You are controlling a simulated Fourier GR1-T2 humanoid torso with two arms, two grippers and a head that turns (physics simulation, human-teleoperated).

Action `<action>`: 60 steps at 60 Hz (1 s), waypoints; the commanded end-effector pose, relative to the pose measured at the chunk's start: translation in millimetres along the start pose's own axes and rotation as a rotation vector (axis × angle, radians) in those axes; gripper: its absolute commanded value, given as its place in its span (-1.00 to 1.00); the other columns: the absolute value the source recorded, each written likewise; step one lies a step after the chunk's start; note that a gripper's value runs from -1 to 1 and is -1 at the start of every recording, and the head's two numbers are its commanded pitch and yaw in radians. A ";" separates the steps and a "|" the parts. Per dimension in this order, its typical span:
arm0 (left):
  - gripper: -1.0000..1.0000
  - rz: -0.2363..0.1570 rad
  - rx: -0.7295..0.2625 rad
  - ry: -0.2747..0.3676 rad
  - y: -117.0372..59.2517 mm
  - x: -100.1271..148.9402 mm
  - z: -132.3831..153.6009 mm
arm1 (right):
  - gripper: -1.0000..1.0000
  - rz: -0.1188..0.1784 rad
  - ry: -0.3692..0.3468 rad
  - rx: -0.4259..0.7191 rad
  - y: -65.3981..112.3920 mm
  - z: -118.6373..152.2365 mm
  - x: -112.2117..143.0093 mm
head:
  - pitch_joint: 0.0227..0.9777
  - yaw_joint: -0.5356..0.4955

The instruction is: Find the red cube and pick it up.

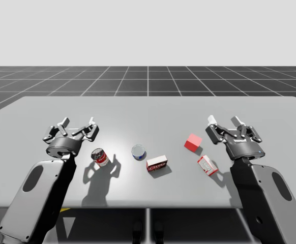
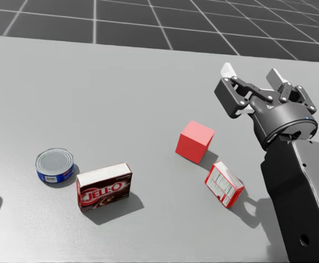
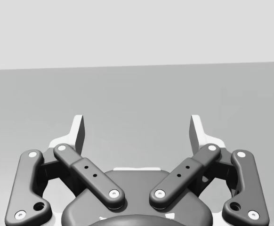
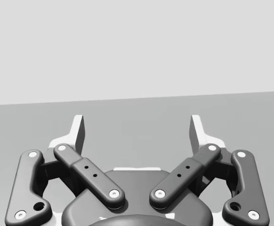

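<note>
Red cube [image 1: 193,143] sits on the tabletop [image 1: 148,112] near my right gripper [image 1: 224,122], its jaws wide apart on nothing, and my left gripper [image 1: 78,123], well away, is spread apart too.

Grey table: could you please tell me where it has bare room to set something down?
The far half of the grey table, beyond the left end effector and right end effector, is bare; so is the gap between the flat blue tin and red cube. The small red-and-white box crowds the cube's near side.
</note>
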 end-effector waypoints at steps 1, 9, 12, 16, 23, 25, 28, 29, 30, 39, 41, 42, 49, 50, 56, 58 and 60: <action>-1.00 -0.003 -0.010 0.002 -3.3 -0.5 0.2 | -1.00 -0.001 0.002 0.000 0.0 -0.4 -0.5 | 0.61 -0.60; -1.00 -0.003 -0.017 0.002 -4.9 -0.7 -0.4 | -1.00 -0.011 0.005 0.004 3.1 0.1 -0.3 | 0.67 -0.74; -1.00 -0.002 -0.018 0.002 -5.1 -0.7 -0.6 | -1.00 -0.022 0.011 0.006 7.3 2.3 1.0 | 0.66 -0.75; -1.00 -0.001 -0.017 0.002 -5.2 -0.8 -0.6 | -1.00 -0.048 0.019 0.021 13.4 6.8 3.8 | 0.65 -0.75; -1.00 0.003 -0.015 0.005 -5.2 -0.8 0.1 | -1.00 -0.075 0.052 -0.064 33.9 20.9 11.2 | 0.64 -0.73; -1.00 0.003 -0.016 0.004 -5.4 -0.6 0.4 | -1.00 -0.063 0.058 -0.079 41.6 26.8 10.1 | 0.63 -0.73; -1.00 0.004 -0.017 0.004 -5.2 -0.4 0.2 | -1.00 -0.054 0.061 -0.089 48.5 31.9 8.9 | 0.63 -0.73; -1.00 0.004 -0.017 0.004 -5.1 -0.4 0.1 | -1.00 -0.054 0.064 -0.094 50.9 33.6 8.5 | 0.63 -0.73; -1.00 0.004 -0.018 0.004 -5.1 -0.3 0.1 | -1.00 -0.062 0.074 -0.102 56.1 37.2 7.4 | 0.63 -0.73; -1.00 0.005 -0.021 0.005 -4.8 0.1 0.4 | -1.00 -0.056 0.125 -0.142 90.3 58.0 -10.2 | 0.63 -0.73; -1.00 0.006 -0.021 0.006 -4.7 0.2 0.6 | -1.00 -0.054 0.132 -0.144 96.2 62.3 -14.8 | 0.63 -0.73; -1.00 0.006 -0.021 0.006 -4.6 0.2 0.7 | -1.00 -0.059 0.139 -0.145 99.4 64.8 -17.7 | 0.63 -0.73; -1.00 0.006 -0.021 0.007 -4.5 0.6 1.3 | -1.00 -0.067 0.189 -0.142 112.1 74.9 -35.6 | 0.63 -0.72; -1.00 0.006 -0.021 0.007 -4.5 0.6 1.3 | -1.00 -0.065 0.193 -0.143 113.2 75.6 -37.6 | 0.63 -0.72; -1.00 0.005 -0.022 0.007 -4.6 0.7 1.6 | -1.00 -0.054 0.229 -0.163 121.6 81.8 -55.7 | 0.63 -0.72; -1.00 0.005 -0.022 0.008 -4.6 0.7 1.6 | -1.00 -0.057 0.236 -0.167 122.9 82.8 -59.1 | 0.63 -0.71; -1.00 0.005 -0.022 0.008 -4.7 0.8 1.8 | -1.00 -0.062 0.255 -0.176 126.0 84.5 -65.3 | 0.63 -0.71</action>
